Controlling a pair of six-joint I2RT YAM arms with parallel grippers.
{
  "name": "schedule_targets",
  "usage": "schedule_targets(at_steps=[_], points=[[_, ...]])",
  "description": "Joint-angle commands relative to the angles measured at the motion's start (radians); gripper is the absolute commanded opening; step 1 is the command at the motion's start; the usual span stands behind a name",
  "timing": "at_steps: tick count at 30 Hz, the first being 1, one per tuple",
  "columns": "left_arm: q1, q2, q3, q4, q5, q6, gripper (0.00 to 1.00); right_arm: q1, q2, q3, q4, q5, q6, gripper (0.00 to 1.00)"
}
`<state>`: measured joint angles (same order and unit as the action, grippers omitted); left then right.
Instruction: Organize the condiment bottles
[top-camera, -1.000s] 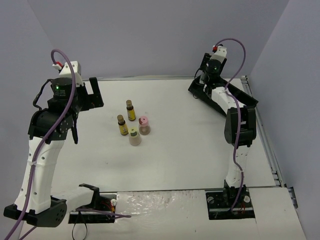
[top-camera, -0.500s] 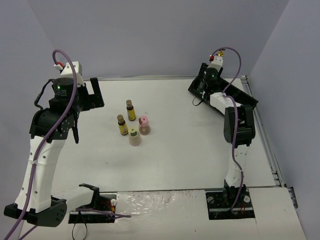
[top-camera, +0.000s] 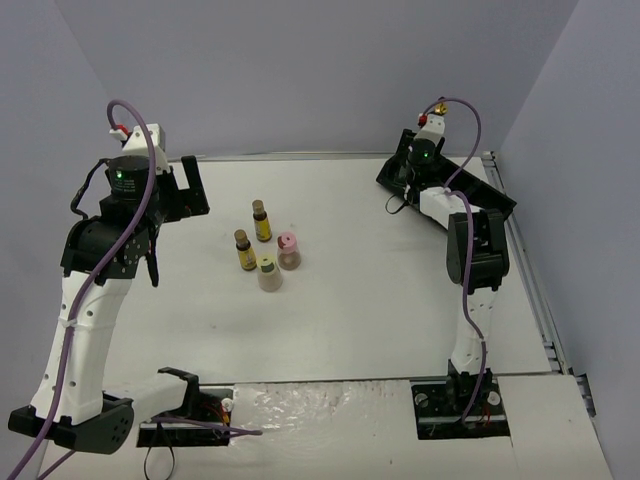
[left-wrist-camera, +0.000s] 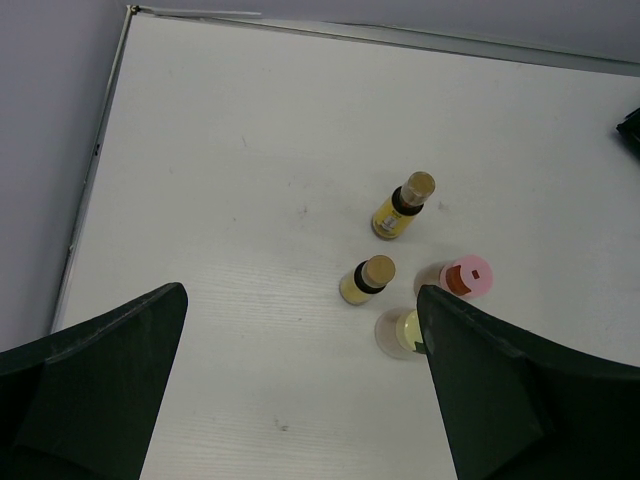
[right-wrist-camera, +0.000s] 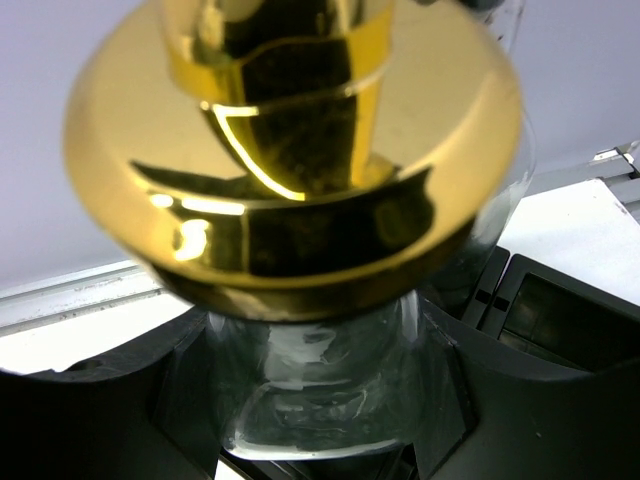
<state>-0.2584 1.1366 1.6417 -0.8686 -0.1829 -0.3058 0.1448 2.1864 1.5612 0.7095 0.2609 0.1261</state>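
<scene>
Bottles stand upright in a close cluster of 4 on the white worktop (top-camera: 350, 320). Nearest is a small cream-capped bottle (top-camera: 269, 272). Just behind it are a pink-capped bottle (top-camera: 288, 250) on the right and an amber brown-capped bottle (top-camera: 245, 250) on the left. A second amber brown-capped bottle (top-camera: 262, 220) stands farther back. Left of the cluster, the left hand (left-wrist-camera: 300, 292) hovers with its fingers spread wide, holding nothing. At the far right, the right hand (right-wrist-camera: 315, 340) pinches a clear glass bottle with a gold pour spout (right-wrist-camera: 290, 170), spout upward, at the black compartmented tray (top-camera: 490, 195).
</scene>
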Motion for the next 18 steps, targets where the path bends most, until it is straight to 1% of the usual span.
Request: schedule_targets(at_steps=[1, 2, 7, 11, 16, 18], points=[[0.008, -0.017, 0.014, 0.068, -0.007, 0.001, 0.97, 0.001, -0.036, 0.037, 0.117, -0.007, 0.006, 0.24], [0.008, -0.018, 0.015, 0.069, -0.007, 0.002, 0.97, 0.002, -0.037, 0.037, 0.112, -0.010, 0.004, 0.29], [0.008, -0.018, 0.014, 0.068, -0.006, -0.001, 0.97, 0.006, -0.041, 0.038, 0.094, -0.008, -0.006, 0.49], [0.008, -0.020, 0.016, 0.066, -0.004, -0.001, 0.97, 0.010, -0.046, 0.042, 0.086, 0.001, -0.011, 0.58], [0.008, -0.023, 0.012, 0.065, -0.004, -0.003, 0.97, 0.012, -0.047, 0.049, 0.073, 0.004, -0.016, 0.67], [0.008, -0.023, 0.011, 0.066, -0.004, -0.003, 0.97, 0.012, -0.047, 0.051, 0.070, 0.006, -0.017, 0.69]])
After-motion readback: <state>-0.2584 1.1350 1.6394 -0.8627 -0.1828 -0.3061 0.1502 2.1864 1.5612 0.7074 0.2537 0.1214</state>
